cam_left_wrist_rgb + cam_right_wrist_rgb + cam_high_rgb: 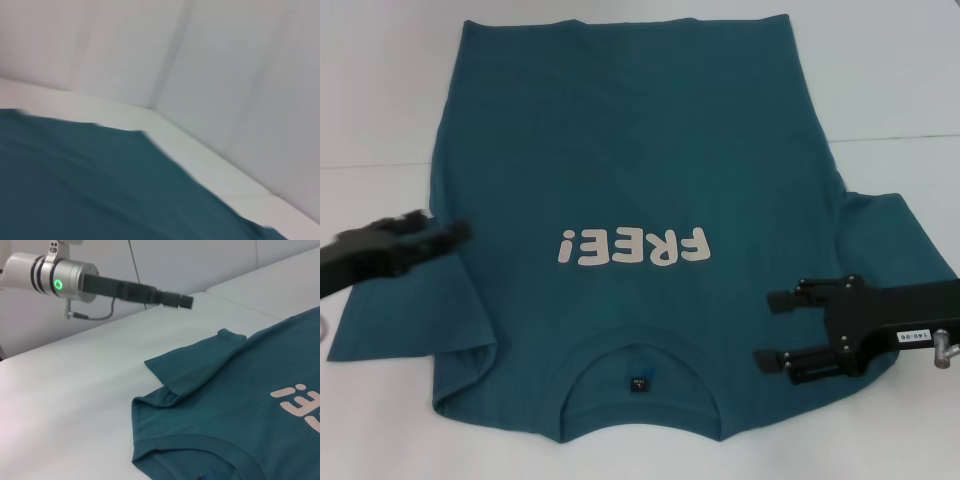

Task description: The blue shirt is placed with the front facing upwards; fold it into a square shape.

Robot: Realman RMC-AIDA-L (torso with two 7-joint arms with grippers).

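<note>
The blue shirt (pixel 620 150) lies flat and front up on the white table (pixel 380 100). Its collar is nearest me and its cream "FREE!" print (pixel 632 246) reads upside down. My left gripper (pixel 455 235) hovers at the shirt's left sleeve (pixel 410 310). It also shows in the right wrist view (pixel 186 301), raised above the table beyond that sleeve. My right gripper (pixel 775 330) is open and empty, just above the shirt's right shoulder near the collar. The shirt also shows in the left wrist view (pixel 75 190) and the right wrist view (pixel 225 390).
The white table surface (pixel 75 390) extends around the shirt on all sides, with a seam (pixel 900 138) running across it at the far right. A pale wall (pixel 225 60) stands behind the table's far edge.
</note>
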